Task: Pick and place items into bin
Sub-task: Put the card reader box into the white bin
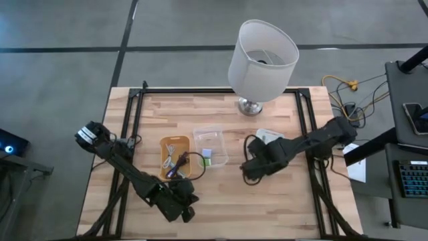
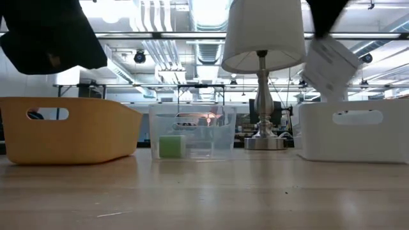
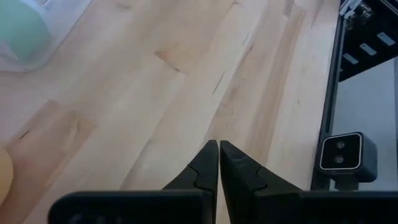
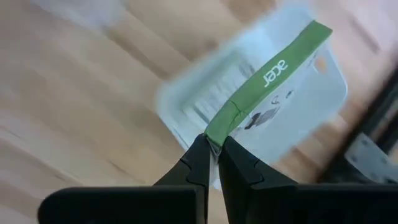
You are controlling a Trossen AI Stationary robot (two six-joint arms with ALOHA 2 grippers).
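Observation:
My right gripper (image 4: pixel 212 142) is shut on a white card (image 2: pixel 327 62) that has a green "acer" band (image 4: pixel 264 78). It holds the card high above the table, over the white bin (image 2: pixel 354 131), which in the high view is partly hidden under the arm (image 1: pixel 249 171). My left gripper (image 3: pixel 219 144) is shut with nothing in it and hovers over bare wood near the table's front-left (image 1: pixel 187 213). The orange bin (image 1: pixel 174 155) holds thin cables. The clear bin (image 1: pixel 210 144) holds a green block (image 2: pixel 171 145). My right gripper pinches the card between its two fingers at one end of the green band (image 4: pixel 219 127), on the card's edge. The fingers point steeply down. The card is lifted clear and hangs tilted below the fingers (image 2: pixel 327 62).
A big white lamp (image 1: pixel 262 60) stands at the far middle of the table. The three bins sit in a row across the table's middle. Black frame rails (image 1: pixel 134 107) run along the table's left and right sides. Bare wood lies along the near edge.

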